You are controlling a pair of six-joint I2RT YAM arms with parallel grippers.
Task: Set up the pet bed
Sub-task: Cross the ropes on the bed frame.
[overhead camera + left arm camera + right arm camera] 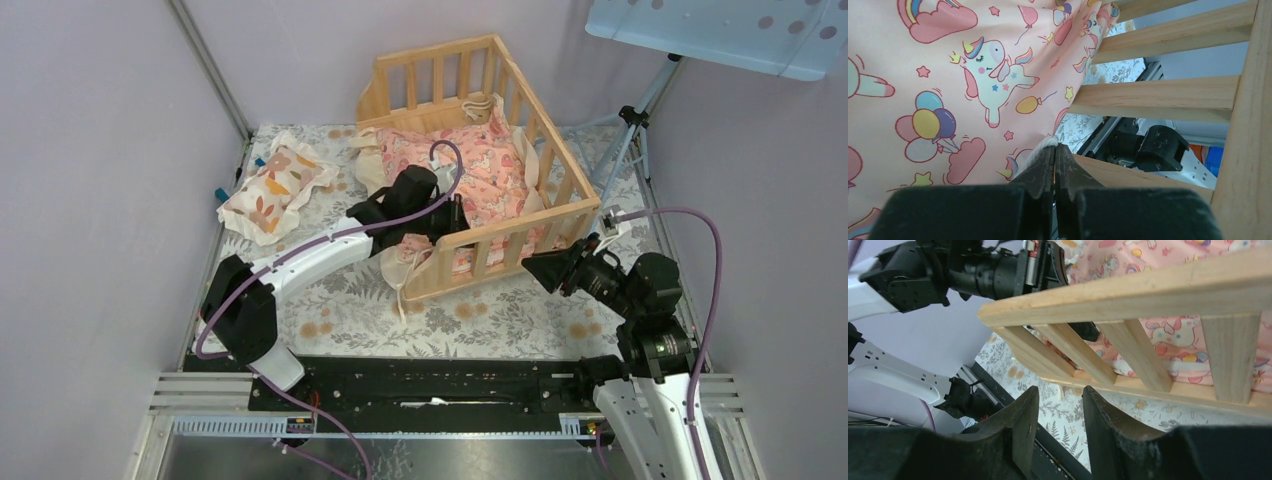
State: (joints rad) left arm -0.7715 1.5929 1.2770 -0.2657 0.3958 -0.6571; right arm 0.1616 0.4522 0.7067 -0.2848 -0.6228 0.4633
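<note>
The pet bed (575, 175) is a light wood frame with slatted rails, standing at the back middle of the table. The pink patterned cushion (480, 170) lies inside it, and its cream ruffle (405, 265) hangs out at the front left corner. My left gripper (455, 215) is inside the bed by the front rail. In the left wrist view it (1054, 146) is shut on the cushion's (948, 75) ruffled edge, beside the rail (1158, 97). My right gripper (532, 266) is open and empty just outside the front rail (1128, 290), near the right corner, and also shows in the right wrist view (1060, 392).
A small cream pillow with orange leaf prints (275, 185) lies at the back left on the floral table cloth (500, 325). A tripod (630, 125) stands behind the bed on the right. Purple walls close in on both sides.
</note>
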